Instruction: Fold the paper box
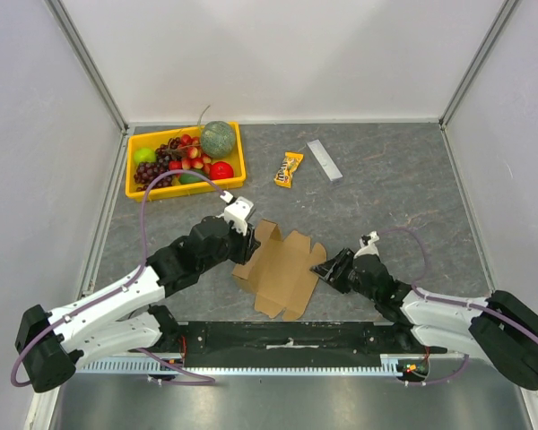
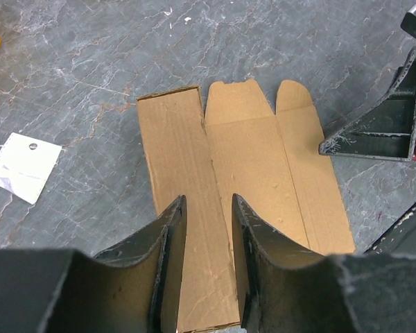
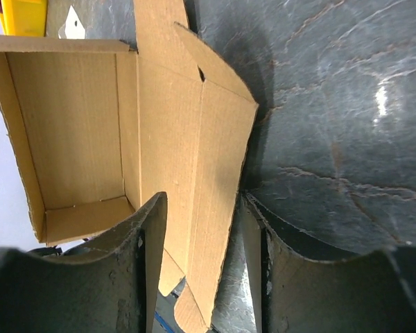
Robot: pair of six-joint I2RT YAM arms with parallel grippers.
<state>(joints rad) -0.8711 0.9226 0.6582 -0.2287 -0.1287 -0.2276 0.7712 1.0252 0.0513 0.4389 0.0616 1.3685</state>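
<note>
The paper box (image 1: 282,267) is brown corrugated cardboard, partly formed, lying on the grey table between both arms. My left gripper (image 1: 248,245) is at its left edge. In the left wrist view its jaws (image 2: 209,211) stand open just above a flat flap of the box (image 2: 253,159), not gripping it. My right gripper (image 1: 328,268) is at the box's right edge. In the right wrist view it (image 3: 202,211) is open, with a raised flap (image 3: 194,139) between the fingers, not clamped. The box's tray part (image 3: 69,132) has upright walls there.
A yellow fruit tray (image 1: 134,184) stands at the back left. A snack packet (image 1: 289,168) and a small grey bar (image 1: 325,159) lie at the back middle. A white tag (image 2: 24,166) lies left of the box. White walls enclose the table.
</note>
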